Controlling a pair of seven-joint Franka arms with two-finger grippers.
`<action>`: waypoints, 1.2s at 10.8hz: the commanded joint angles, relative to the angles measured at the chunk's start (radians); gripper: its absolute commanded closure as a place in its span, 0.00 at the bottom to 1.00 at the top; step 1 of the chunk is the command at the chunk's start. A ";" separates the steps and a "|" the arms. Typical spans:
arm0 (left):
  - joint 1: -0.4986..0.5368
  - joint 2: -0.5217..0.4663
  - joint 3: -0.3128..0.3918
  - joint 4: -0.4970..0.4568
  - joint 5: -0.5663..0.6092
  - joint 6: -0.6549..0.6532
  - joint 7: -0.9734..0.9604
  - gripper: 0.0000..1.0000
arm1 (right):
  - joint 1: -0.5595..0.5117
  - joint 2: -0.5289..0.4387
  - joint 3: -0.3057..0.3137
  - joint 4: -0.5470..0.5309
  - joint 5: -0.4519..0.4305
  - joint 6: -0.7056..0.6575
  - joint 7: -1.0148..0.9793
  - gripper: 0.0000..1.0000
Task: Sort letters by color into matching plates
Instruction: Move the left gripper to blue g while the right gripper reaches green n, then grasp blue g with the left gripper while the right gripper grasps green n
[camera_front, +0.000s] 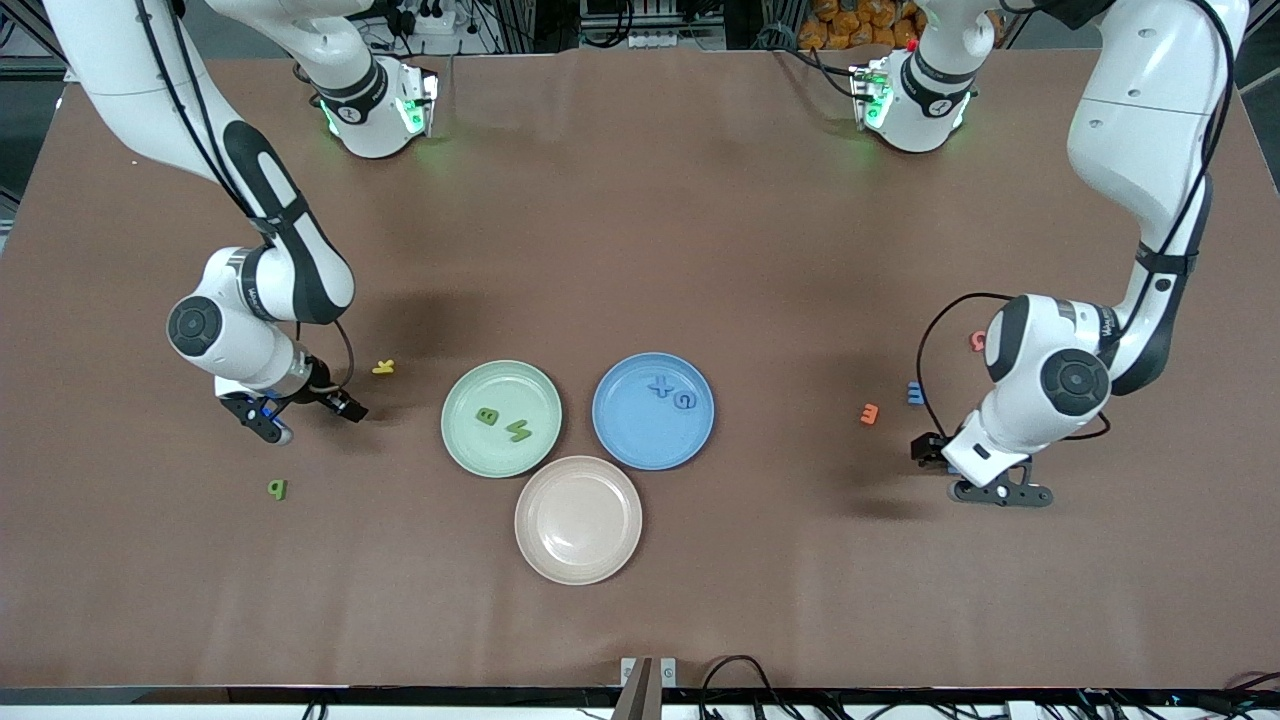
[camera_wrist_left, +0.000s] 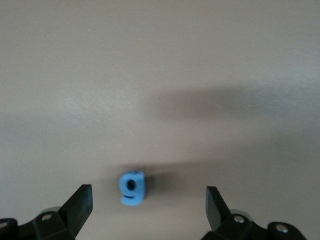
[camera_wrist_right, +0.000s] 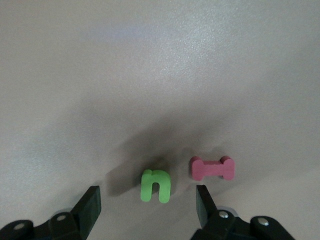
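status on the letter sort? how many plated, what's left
About half done. The green plate holds two green letters, the blue plate two blue ones. In hand: nothing gripped; the left tool is open around a blue g, the right tool open around a green n. Also left: yellow, green, orange, blue and pink pieces on the table.

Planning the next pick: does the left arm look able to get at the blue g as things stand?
Probably yes. The left gripper hangs open over the blue g, which lies alone on the table between its jaws.
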 joint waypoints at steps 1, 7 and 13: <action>0.010 0.076 -0.008 0.070 0.009 0.004 0.036 0.00 | -0.005 0.008 0.008 -0.016 0.012 0.048 0.011 0.25; 0.055 0.094 -0.008 0.070 0.021 0.002 0.123 0.00 | -0.003 0.008 0.006 -0.017 0.011 0.045 -0.002 0.57; 0.069 0.105 -0.008 0.061 0.004 -0.001 0.137 0.00 | 0.013 0.010 0.006 -0.011 -0.038 0.034 -0.008 0.75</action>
